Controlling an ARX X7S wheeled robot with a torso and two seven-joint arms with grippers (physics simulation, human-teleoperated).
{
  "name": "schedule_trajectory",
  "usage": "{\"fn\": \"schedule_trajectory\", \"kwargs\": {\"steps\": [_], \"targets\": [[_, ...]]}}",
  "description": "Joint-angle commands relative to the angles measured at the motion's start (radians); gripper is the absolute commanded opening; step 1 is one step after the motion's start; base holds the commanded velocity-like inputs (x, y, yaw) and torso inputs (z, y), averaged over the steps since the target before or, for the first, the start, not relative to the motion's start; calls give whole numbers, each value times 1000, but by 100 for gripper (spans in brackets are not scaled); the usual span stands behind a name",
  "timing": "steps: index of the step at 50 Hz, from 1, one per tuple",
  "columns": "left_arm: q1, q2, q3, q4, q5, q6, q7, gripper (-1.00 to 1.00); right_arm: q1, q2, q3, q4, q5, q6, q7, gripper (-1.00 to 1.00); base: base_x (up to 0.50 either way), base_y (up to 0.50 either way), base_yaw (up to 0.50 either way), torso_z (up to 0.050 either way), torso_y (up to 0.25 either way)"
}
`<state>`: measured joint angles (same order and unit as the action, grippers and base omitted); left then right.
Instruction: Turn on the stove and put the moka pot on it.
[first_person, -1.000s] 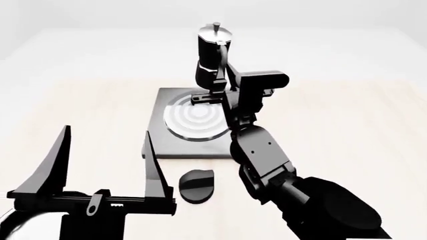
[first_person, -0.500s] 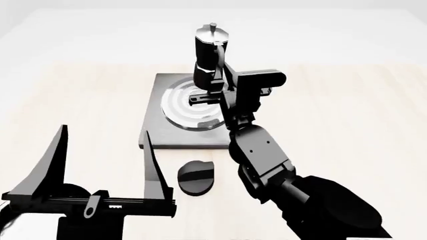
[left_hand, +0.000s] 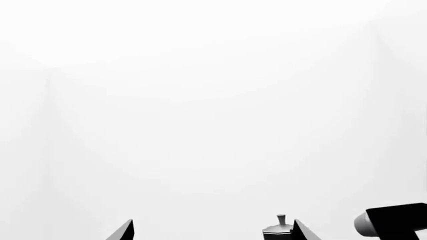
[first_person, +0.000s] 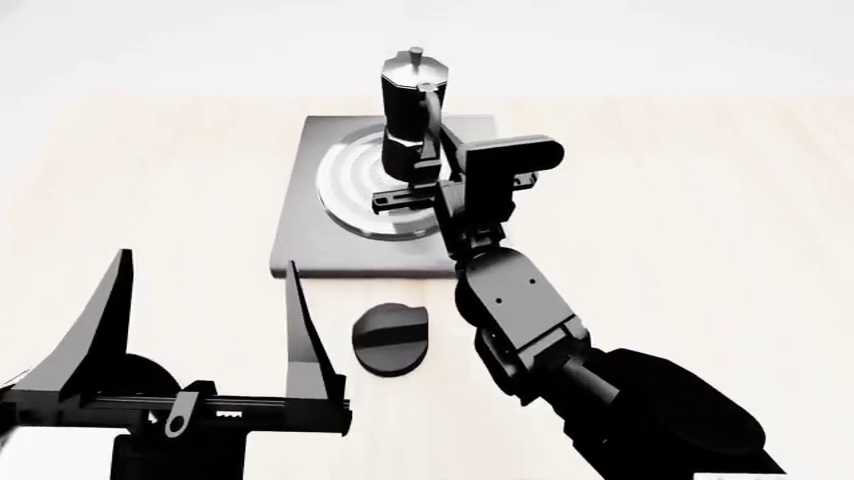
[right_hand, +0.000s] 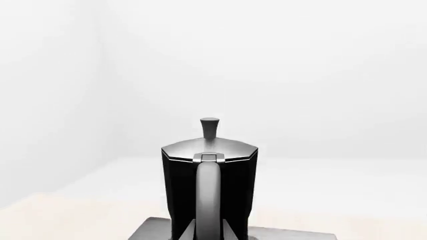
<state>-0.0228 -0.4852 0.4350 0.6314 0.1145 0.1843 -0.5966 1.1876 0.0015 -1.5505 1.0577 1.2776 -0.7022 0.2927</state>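
Pot: black, faceted body, stands upright in the middle of the view.
Lid: grey, with a small knob on top.
Handle: grey strip, faces the camera, runs down from the lid.
Stove: grey plate edge under the pot.
Background: pale, plain.

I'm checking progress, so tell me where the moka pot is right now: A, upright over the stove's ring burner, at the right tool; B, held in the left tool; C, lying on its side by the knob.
A: the moka pot stands upright over the stove rings, its handle at the right tool.
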Motion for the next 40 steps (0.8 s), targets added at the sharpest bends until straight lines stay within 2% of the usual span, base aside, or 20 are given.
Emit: {"fn": "schedule_trajectory", "kwargs": {"steps": [1, 14, 40], "targets": [[0, -1, 2, -3, 0, 2, -2, 100, 15, -1, 19, -13, -55, 4, 5, -100, 0, 0, 0, 0, -96], [-1, -2, 3, -11, -3, 12, -6, 100, -2, -1, 19, -3, -57, -9, -1, -100, -1, 0, 0, 0, -87], [7, -6, 5, -26, -5, 53, -18, 100, -23, -1, 17, -4, -53, 29, -23, -100, 0, 0, 0, 0, -1]]}}
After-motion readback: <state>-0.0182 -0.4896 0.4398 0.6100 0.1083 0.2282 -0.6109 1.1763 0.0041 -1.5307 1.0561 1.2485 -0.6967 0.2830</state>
